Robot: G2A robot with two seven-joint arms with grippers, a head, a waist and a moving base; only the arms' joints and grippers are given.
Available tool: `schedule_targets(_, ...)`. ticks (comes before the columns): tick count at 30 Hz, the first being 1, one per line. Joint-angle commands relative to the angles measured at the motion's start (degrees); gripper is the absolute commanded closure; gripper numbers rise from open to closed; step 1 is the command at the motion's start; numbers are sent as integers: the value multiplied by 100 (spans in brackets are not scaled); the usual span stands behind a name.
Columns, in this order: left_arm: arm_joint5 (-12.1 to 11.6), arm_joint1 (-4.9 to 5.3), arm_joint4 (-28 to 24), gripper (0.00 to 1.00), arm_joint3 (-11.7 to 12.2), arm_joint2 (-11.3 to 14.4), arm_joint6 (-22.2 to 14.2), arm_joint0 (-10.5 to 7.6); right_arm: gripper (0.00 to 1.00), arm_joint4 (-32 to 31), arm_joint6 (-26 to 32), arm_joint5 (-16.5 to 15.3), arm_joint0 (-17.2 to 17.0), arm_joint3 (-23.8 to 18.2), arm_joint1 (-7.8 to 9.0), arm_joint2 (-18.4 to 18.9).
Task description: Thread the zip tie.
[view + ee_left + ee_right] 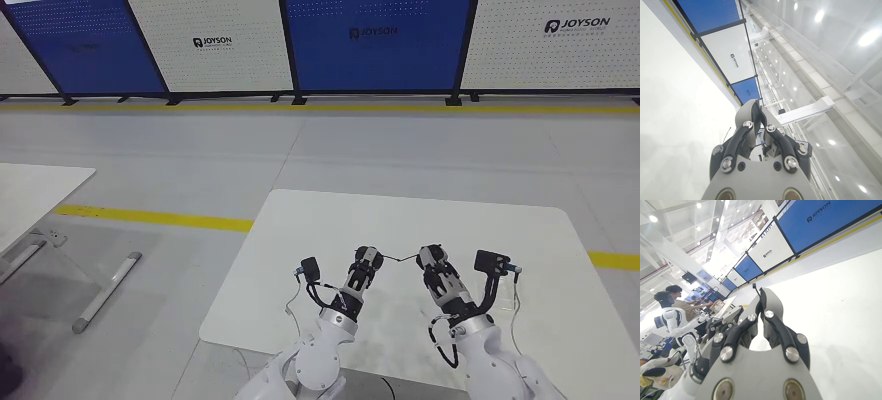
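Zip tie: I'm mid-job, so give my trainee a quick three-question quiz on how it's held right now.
1. True or false: the zip tie lies loose on the table, touched by neither arm.
2. In the right wrist view, what sticks out past the tips of the right gripper? A) the zip tie's square head B) its pointed tail C) nothing
3. Fill in: the left gripper is ____ (open or shut).
Key: 1 false; 2 A; 3 shut.

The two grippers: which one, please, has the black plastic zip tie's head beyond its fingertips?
The right gripper: the zip tie's square head sticks out past its tips, not the left gripper's.
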Motion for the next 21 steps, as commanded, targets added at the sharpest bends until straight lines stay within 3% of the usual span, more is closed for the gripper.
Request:
schedule_targets(1, 0, 0, 0, 100, 0, 0, 0, 0, 100, 6, -8, -13, -6, -2, -8, 8)
schedule_targets(21, 0, 0, 0, 100, 0, 0, 0, 0, 100, -134, 109, -26, -34, -48, -89, 79)
